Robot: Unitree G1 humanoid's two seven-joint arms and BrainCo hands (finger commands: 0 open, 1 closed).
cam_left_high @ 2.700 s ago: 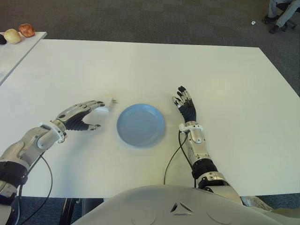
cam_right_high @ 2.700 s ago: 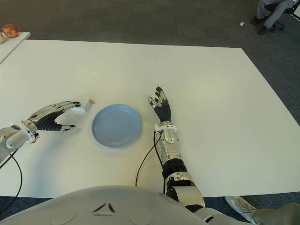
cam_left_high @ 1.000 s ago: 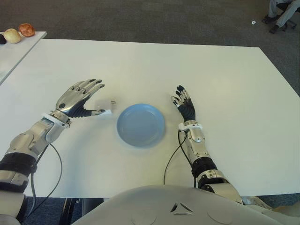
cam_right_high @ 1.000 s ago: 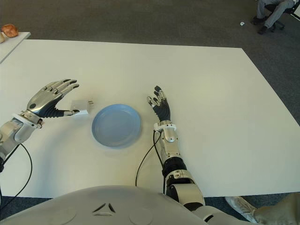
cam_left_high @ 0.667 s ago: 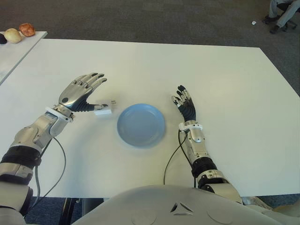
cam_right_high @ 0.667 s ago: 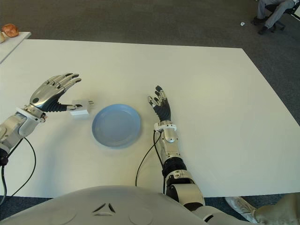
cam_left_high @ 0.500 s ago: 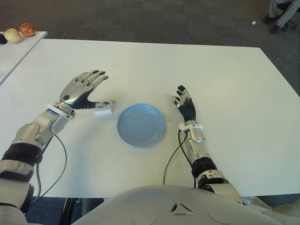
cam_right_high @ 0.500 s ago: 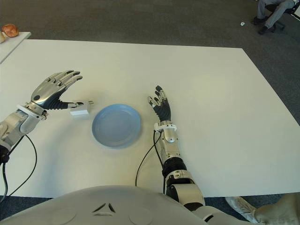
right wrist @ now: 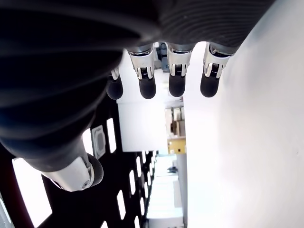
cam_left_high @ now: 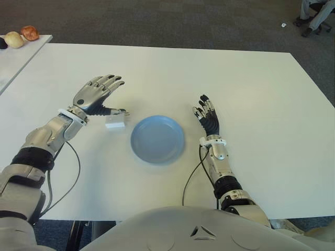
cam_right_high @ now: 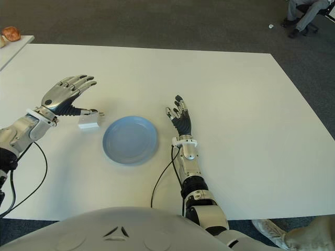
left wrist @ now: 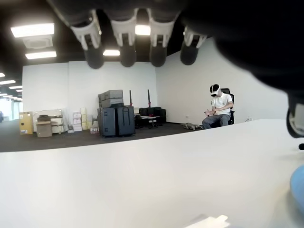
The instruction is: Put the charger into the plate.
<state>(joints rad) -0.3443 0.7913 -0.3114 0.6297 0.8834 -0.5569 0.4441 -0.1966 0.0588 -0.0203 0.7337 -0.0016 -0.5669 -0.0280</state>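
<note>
The white charger (cam_left_high: 115, 122) lies on the white table (cam_left_high: 157, 73) just left of the round blue plate (cam_left_high: 157, 139), its prongs pointing to the right. My left hand (cam_left_high: 104, 97) hovers over the charger's far-left side, fingers spread wide and thumb tip close to the prongs, gripping nothing. The left wrist view shows only a sliver of the charger (left wrist: 209, 221) below the spread fingers, with a bit of the plate (left wrist: 298, 183) at the edge. My right hand (cam_left_high: 208, 117) shows beside the plate on its right, fingers extended, holding nothing.
A second table (cam_left_high: 15, 57) at the far left carries a few round objects (cam_left_high: 22, 36). A seated person's legs (cam_left_high: 314, 13) show at the far right corner of the room. Cables trail from both wrists toward my body.
My left hand has lifted, its fingers still spread, drifting toward the far side. The charger has shifted slightly nearer me. The right hand has not moved.
</note>
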